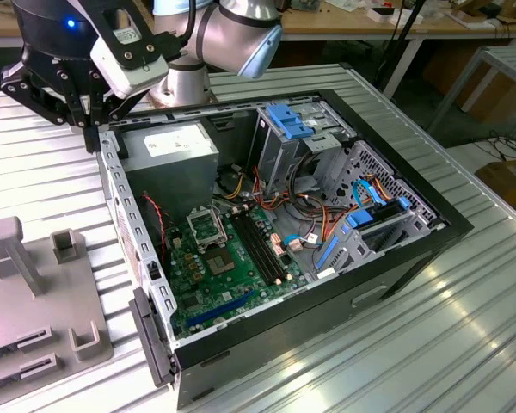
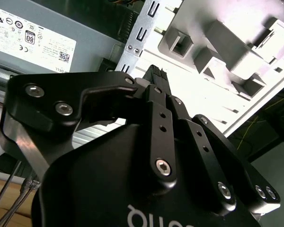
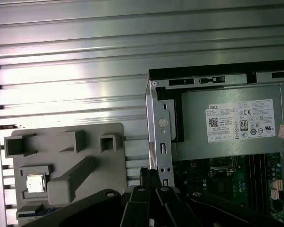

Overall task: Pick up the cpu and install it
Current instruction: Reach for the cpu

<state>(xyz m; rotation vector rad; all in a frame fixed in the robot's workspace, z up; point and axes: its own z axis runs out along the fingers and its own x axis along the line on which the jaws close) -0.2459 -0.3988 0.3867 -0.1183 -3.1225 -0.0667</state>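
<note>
Gripper (image 1: 91, 129) hangs by the open computer case (image 1: 447, 225), at its corner near the power supply (image 1: 170, 148), tips pinched together with nothing between them, just beside the metal case wall (image 3: 160, 123). The cpu (image 3: 36, 183) sits in a pocket of the gray fixture (image 3: 109, 165) outside the case, apart from the gripper. The socket (image 1: 208, 228) lies on the motherboard (image 1: 206, 275), next to the power supply.

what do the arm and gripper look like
The arm is silver-grey tubing with pale blue joint caps. The gripper is matte black, built of link bars with silver screws, white lettering, a blue light and a white bracket.
</note>
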